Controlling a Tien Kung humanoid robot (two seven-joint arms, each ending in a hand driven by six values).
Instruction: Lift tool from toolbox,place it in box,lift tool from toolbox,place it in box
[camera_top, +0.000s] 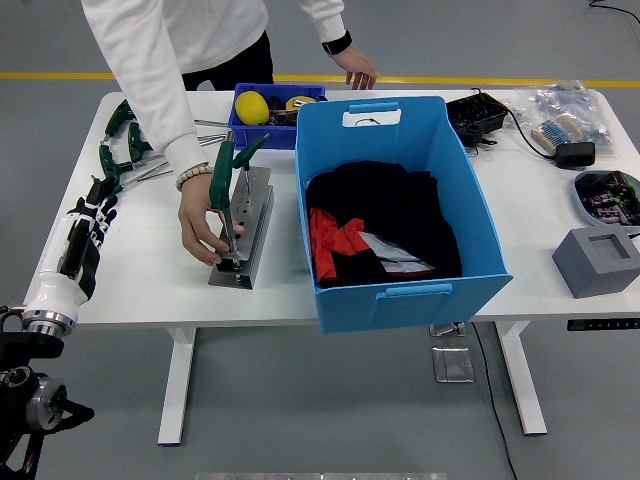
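A grey metal tool holder (250, 232) stands on the white table (150, 260) left of the big blue box (400, 290). Two green T-handle wrenches (221, 176) stand upright in it. Several more green-handled wrenches (128, 140) lie loose at the far left. A person leans over the table. One of the person's hands (202, 226) grips the holder's near end by a wrench shaft; the other (358, 70) rests at the far edge. My left hand (98, 192) lies flat near the table's left edge, fingers relaxed and empty, just short of the loose wrenches.
The blue box holds black and red cloth (375, 225). A small blue bin (250, 128) with a yellow object (251, 107) sits behind the holder. A grey block (598, 262), a bowl of parts (608, 194), cables and a black device (477, 115) lie at right.
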